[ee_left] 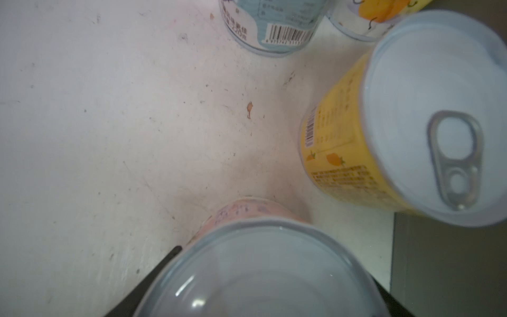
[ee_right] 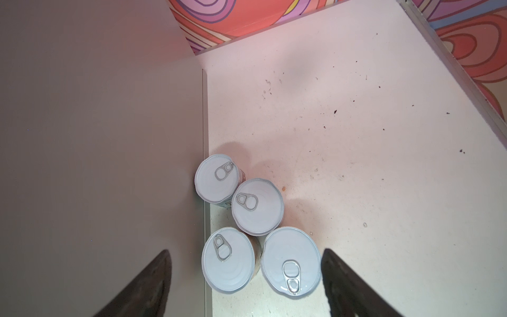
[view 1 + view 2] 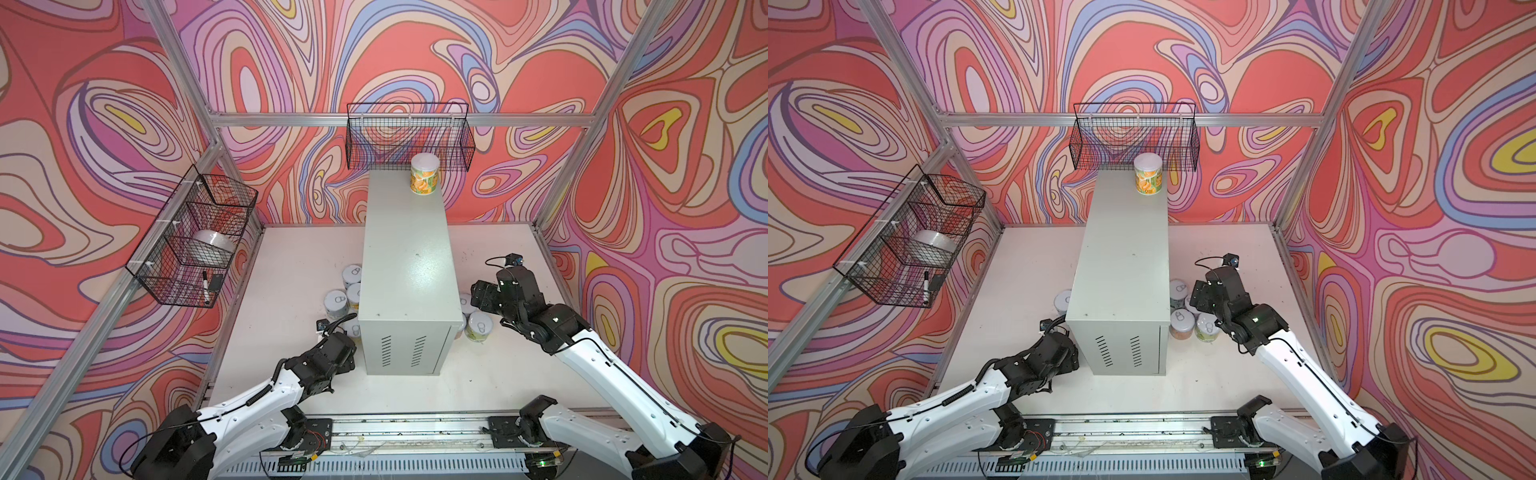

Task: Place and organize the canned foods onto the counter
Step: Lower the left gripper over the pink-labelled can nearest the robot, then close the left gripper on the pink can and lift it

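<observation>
The left gripper (image 1: 275,270) has its black fingers (image 1: 164,263) on either side of a short pink-labelled can with a silver lid (image 1: 247,211), close against its rim. Whether they clamp it I cannot tell. That can stands on the scuffed white table (image 1: 109,123), near a yellow-labelled pull-tab can (image 1: 343,153) and a light blue-labelled can (image 1: 274,27). The right gripper (image 2: 246,251) hangs with jaws wide apart and empty over 4 silver-lidded cans (image 2: 257,207). These cluster just beside the counter (image 2: 96,137), a tall pale grey rectangular metal cabinet. 1 orange-labelled can (image 3: 424,173) stands upright at the far end of the counter's flat top.
</observation>
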Robot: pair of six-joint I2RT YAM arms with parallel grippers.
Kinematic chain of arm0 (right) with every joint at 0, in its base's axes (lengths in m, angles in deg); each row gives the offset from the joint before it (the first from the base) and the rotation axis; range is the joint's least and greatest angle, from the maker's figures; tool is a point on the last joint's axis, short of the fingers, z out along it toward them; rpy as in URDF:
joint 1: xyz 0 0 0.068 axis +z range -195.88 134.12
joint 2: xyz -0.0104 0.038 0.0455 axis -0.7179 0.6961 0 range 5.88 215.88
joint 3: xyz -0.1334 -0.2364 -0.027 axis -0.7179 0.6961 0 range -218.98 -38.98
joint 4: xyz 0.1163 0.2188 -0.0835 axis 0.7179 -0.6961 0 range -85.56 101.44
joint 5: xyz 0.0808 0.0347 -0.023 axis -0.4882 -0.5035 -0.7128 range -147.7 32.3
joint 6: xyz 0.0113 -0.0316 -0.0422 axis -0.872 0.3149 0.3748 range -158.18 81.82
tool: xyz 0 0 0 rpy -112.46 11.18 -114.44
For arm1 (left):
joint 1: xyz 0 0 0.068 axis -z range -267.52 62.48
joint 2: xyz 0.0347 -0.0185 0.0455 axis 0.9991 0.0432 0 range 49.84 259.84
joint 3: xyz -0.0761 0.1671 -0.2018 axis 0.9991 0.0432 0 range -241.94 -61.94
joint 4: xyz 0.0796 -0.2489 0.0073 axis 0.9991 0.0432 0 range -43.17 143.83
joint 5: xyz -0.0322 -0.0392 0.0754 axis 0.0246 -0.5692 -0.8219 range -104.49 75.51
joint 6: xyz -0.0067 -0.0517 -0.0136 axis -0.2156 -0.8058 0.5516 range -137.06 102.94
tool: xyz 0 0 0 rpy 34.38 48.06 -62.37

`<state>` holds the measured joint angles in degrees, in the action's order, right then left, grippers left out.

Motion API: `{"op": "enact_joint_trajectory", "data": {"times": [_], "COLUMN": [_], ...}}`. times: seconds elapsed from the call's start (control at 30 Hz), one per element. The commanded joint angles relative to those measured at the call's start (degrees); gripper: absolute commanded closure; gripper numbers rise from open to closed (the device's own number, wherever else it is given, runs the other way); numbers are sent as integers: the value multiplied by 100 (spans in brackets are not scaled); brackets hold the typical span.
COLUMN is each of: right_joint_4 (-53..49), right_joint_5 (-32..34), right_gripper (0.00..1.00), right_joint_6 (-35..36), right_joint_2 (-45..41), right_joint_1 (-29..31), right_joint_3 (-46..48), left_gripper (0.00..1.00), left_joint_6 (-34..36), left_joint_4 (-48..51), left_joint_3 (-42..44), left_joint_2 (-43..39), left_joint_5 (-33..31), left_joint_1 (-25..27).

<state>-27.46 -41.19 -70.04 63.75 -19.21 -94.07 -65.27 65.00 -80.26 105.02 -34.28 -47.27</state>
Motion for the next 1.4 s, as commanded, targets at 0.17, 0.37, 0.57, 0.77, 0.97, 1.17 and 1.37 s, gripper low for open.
{"op": "enact_joint_trajectory", "data": {"times": [0.17, 0.37, 0.57, 0.77, 0.97, 1.17, 1.37], "right_joint_4": [196, 298, 262, 28, -275, -694, -784], "right_joint_5": [-48, -53, 36, 27, -6, -144, -305], "right_gripper": [13, 13, 13, 13, 13, 12, 12], "right_joint_6": [33, 63, 78, 207, 548, 871, 1052], "right_joint_2": [31, 107, 120, 2, -28, 182, 468], "right_joint_1": [-21, -29, -46, -354, -736, -991, -989], "right_joint_3": [138, 122, 62, -104, -538, -1419, -2241], "left_gripper": [43, 97, 100, 100, 100, 100, 100], "left_joint_6": [-50, 13, 207, 1127, 2683, 3639, 4211], "left_joint_4": [72, 521, 1822, 3484, 4381, 4990, 5938], "left_joint_3": [-111, -338, -1043, -3132, -5778, -8591, -11747], "left_joint_2": [156, -35, -646, -762, 298, 1904, 3819], "left_joint_5": [-214, -168, -297, -586, -95, 587, 1281], "left_joint_1": [10, 9, 9, -73, -1023, -1319, -1406]}}
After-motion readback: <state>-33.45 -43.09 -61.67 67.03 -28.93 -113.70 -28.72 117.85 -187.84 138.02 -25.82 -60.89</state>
